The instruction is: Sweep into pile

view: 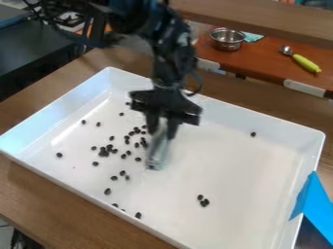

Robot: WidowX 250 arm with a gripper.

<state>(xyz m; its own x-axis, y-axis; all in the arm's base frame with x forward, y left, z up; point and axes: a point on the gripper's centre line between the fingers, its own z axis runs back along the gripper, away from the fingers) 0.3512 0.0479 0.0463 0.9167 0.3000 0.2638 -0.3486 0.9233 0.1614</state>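
The gripper (162, 130) hangs over the middle of the white tray (253, 168), shut on a greyish, partly see-through sweeping tool (158, 151) that points down to the tray floor. Dark beans (104, 151) lie scattered just left of the tool, thickest in a loose cluster there. Single beans are spread farther left and toward the tray's near wall. A small group of beans (204, 202) sits in the front middle, and one lone bean (253, 134) lies near the back right wall. The gripper and tool cover part of the tray behind them.
High walls surround the tray on a brown wooden table (39, 199). Blue tape (315, 204) stands at the tray's right corner. Behind, on a reddish-brown surface, are a metal bowl (228, 39) and a green-handled utensil (305, 63).
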